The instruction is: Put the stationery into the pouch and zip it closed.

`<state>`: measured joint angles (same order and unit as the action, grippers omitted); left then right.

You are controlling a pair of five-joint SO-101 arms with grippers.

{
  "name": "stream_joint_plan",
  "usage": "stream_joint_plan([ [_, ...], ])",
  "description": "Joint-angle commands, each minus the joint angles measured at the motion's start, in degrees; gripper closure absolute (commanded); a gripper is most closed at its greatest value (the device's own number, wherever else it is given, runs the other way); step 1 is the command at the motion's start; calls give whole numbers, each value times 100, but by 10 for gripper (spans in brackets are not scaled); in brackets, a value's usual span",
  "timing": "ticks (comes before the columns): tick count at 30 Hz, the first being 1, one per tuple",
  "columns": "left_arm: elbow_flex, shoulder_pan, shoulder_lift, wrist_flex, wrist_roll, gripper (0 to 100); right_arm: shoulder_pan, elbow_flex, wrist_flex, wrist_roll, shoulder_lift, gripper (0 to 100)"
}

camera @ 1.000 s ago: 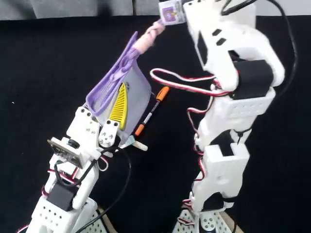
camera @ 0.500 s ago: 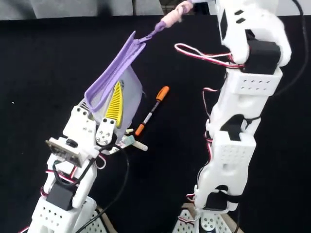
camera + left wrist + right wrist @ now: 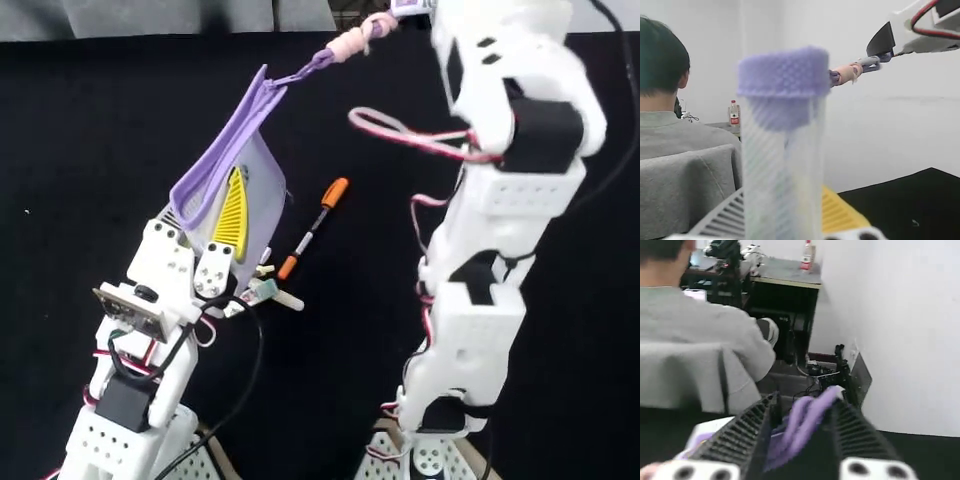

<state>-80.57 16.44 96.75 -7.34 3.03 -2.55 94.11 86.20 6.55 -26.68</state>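
While left jaws clamp the pouch (image 3: 258,187), right jaws letting go of its zipper pull (image 3: 351,42)

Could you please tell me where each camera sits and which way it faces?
High view: fixed above the table, looking down on the left arm, right arm, pouch and a pen.
Left wrist view: on the left arm, looking out along the left gripper, shut on the pouch, toward a wall; the right gripper shows farther off.
Right wrist view: on the right arm, looking out between its own fingers, opening around the zip pull, into a room.
Shared: high and left wrist views both show pouch and zip pull.
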Motion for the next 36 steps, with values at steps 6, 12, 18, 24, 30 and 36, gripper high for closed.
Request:
stream_joint_plan([
  [6,462,-980,176,70,26,972,1380,163,1248,1662,1024,571],
  [12,435,-1622,176,79,26,972,2031,154,1503,1521,1481,570],
  [18,163,-1648,220,79,26,971,1864,-40,1468,1521,1367,570],
  [24,127,-1859,237,79,0,971,1864,-418,1116,1371,1262,570],
  [30,901,-1842,237,35,-26,971,1644,-374,1468,2233,1376,570],
  [36,989,-866,237,26,18,972,1670,-822,1503,2444,1429,570],
])
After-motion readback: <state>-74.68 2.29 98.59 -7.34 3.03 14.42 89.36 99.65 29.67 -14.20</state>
